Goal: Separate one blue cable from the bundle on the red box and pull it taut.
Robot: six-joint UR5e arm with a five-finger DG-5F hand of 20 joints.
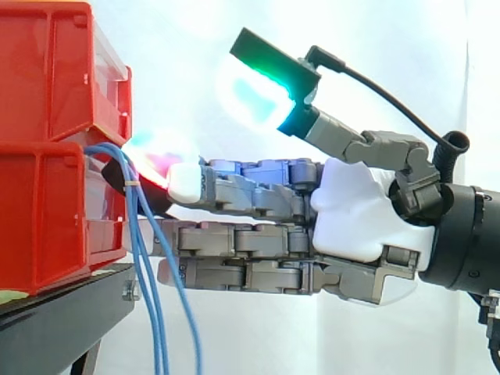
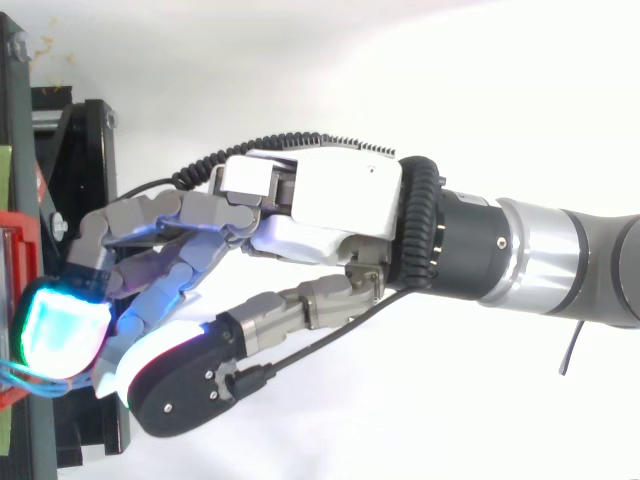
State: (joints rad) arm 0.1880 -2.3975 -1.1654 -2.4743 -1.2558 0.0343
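Blue cables (image 1: pixel 159 328) hang nearest, coming out of the front of the lower red bin (image 1: pixel 39 219). A pale band (image 1: pixel 130 182) gathers them, and they drop past the black stand (image 1: pixel 62 320). Fingers (image 1: pixel 234 238) of the hand (image 1: pixel 359 211) reach half-bent and level to the bundle, one red-glowing tip just beside the band. The thumb (image 1: pixel 262 86) is raised well clear, and nothing is gripped.

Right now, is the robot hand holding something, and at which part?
Nothing is held: the robot hand is open, its half-bent fingers reaching the blue cables at the red box, thumb raised apart.
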